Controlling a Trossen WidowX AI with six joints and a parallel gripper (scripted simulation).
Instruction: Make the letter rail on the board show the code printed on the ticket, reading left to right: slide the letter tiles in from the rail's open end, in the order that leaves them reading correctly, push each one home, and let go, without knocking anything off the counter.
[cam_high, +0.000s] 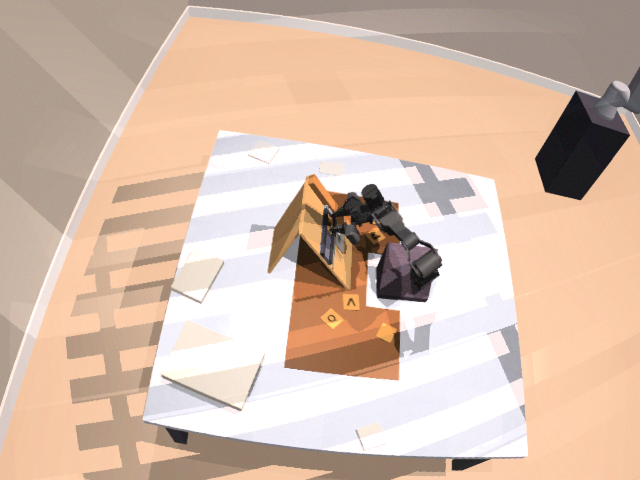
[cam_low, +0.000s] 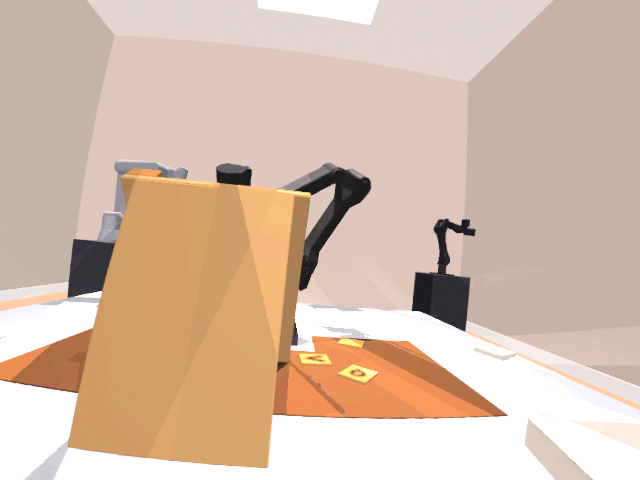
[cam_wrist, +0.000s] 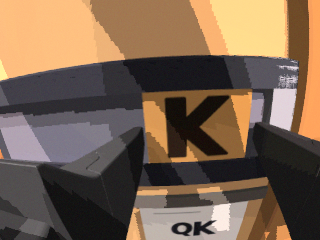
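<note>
The K tile (cam_wrist: 235, 125) sits upright in the dark rail (cam_high: 327, 242) (cam_wrist: 175, 75), near its right end in the wrist view, with a narrow gap between tile and end. My gripper (cam_high: 332, 221) (cam_wrist: 200, 133) is open, its fingertips either side of the K with slim gaps. The ticket (cam_high: 340, 242) (cam_wrist: 157, 225) below the rail reads QK. The leaning board (cam_high: 338, 271) (cam_low: 191, 320) (cam_wrist: 45, 35) carries both. A Q-like tile (cam_high: 331, 318) (cam_low: 357, 373) and an A- or V-like tile (cam_high: 351, 301) (cam_low: 314, 359) lie on the orange mat (cam_high: 336, 356) (cam_low: 398, 403).
A tile (cam_high: 386, 332) (cam_low: 351, 342) with no readable letter lies near the mat's edge. Another tile (cam_high: 375, 236) lies below my arm. My purple base block (cam_high: 405, 276) stands beside the mat. Pale slabs (cam_high: 197, 276) (cam_high: 222, 374) lie on the counter (cam_high: 465, 361).
</note>
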